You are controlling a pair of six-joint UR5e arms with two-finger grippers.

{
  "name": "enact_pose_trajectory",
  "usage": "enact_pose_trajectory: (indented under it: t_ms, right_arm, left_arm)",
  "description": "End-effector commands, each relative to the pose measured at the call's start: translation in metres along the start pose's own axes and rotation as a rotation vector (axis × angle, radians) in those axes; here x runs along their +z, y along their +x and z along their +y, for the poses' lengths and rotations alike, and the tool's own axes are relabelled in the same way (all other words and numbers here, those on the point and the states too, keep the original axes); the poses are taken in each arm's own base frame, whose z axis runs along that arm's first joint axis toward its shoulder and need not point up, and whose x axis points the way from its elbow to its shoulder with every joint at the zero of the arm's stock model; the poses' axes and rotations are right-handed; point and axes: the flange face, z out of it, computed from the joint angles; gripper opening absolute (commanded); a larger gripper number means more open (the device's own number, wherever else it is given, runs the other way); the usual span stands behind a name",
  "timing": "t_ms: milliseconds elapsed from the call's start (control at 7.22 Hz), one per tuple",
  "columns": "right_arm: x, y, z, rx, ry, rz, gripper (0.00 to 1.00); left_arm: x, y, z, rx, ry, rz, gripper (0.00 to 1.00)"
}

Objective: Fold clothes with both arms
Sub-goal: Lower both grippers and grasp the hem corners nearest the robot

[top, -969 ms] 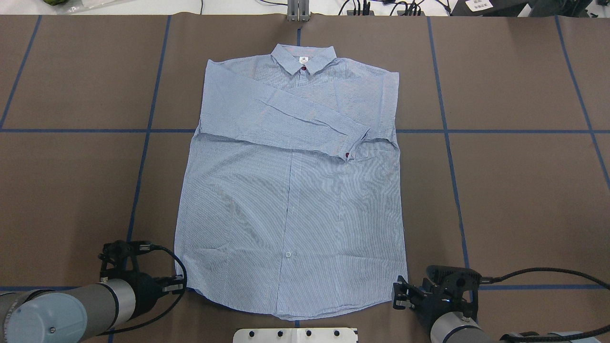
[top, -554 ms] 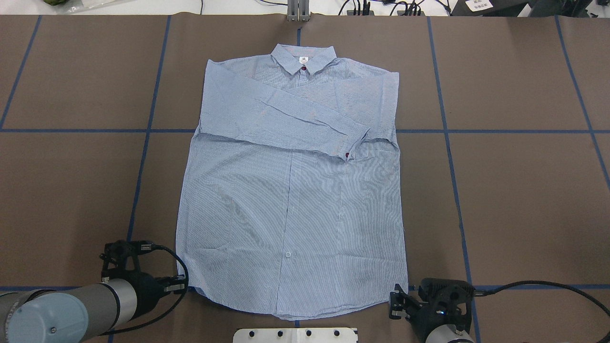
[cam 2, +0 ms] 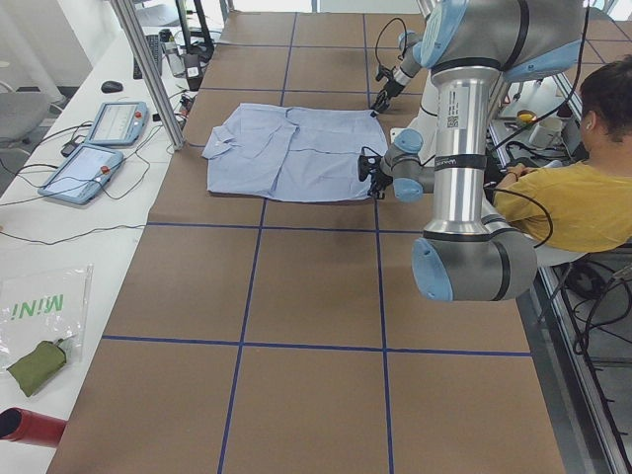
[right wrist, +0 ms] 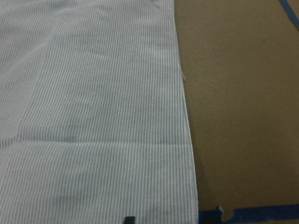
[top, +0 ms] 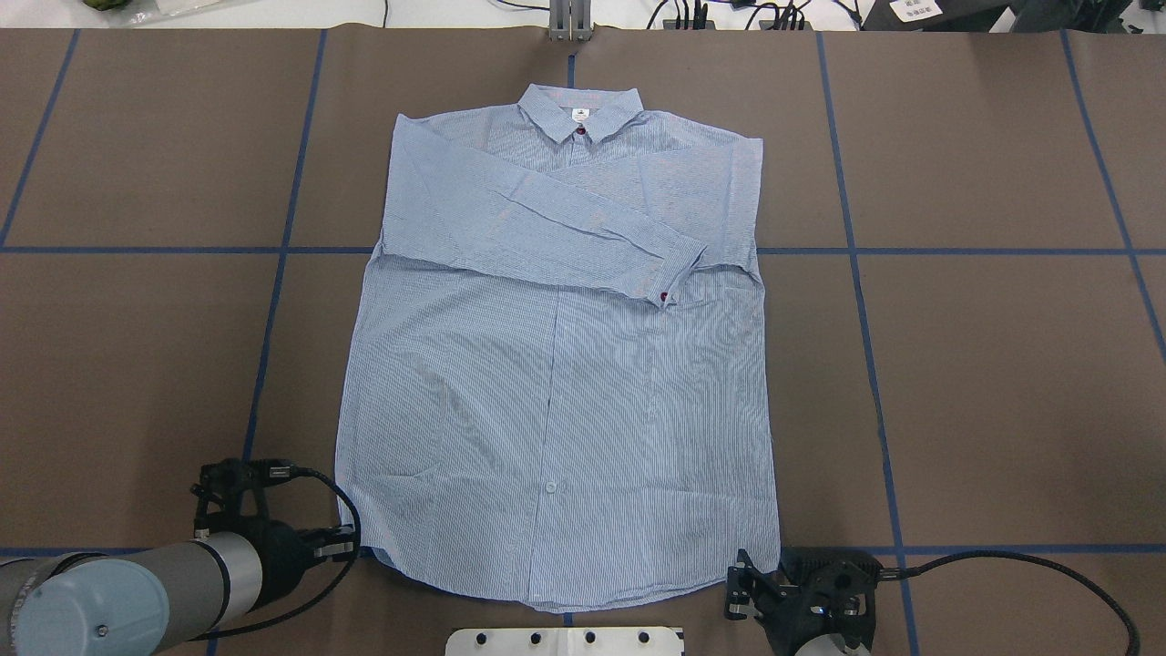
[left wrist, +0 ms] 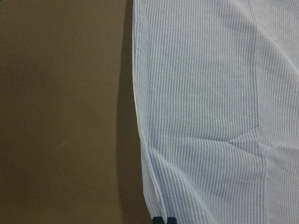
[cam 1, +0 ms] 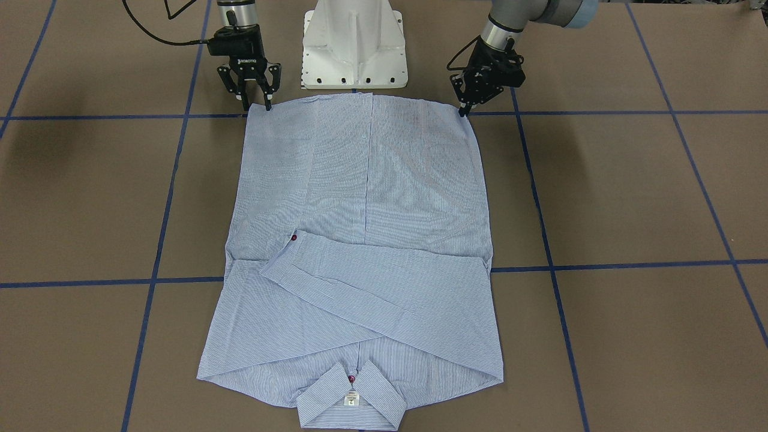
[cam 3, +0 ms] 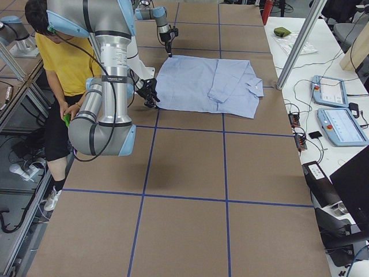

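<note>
The light blue striped shirt lies flat on the brown table, collar at the far side, sleeves folded across the chest; it also shows in the front view. My left gripper is at the hem's left corner and shut on the shirt's edge; the left wrist view shows its tips pinched on the cloth. My right gripper is open at the hem's right corner, its fingers spread on either side of the corner. One fingertip rests over the cloth.
The white pedestal stands between the arms just behind the hem. Blue tape lines cross the table. A person in yellow stands behind the robot. Tablets lie beside the table's far side.
My right gripper has moved back toward the robot and inward, onto the hem's right corner. The left gripper and the shirt have hardly moved.
</note>
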Motion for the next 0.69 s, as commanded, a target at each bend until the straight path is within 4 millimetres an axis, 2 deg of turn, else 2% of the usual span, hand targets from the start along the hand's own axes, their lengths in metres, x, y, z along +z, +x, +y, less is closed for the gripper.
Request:
enact_pose_trajectory:
  t_ms: [0, 138, 277, 554]
  right_arm:
    - [0.0018, -0.0006, 0.0012, -0.003, 0.008, 0.002, 0.28]
    - [0.0023, 0.0004, 0.0012, -0.008, 0.010, 0.005, 0.05]
    - [0.0028, 0.0024, 0.0001, -0.009, 0.014, 0.007, 0.00]
    - [-0.0031, 0.0013, -0.0066, 0.002, 0.015, -0.003, 0.00]
  left_arm:
    - [0.0000, 0.0000, -0.0001, 0.000, 0.000, 0.000, 0.00]
    - [0.0000, 0.0009, 0.0007, 0.000, -0.001, 0.002, 0.00]
    - [-0.0001, 0.0008, -0.0001, 0.000, 0.000, 0.002, 0.00]
    - [-0.0015, 0.0026, -0.0003, -0.001, 0.000, 0.006, 0.00]
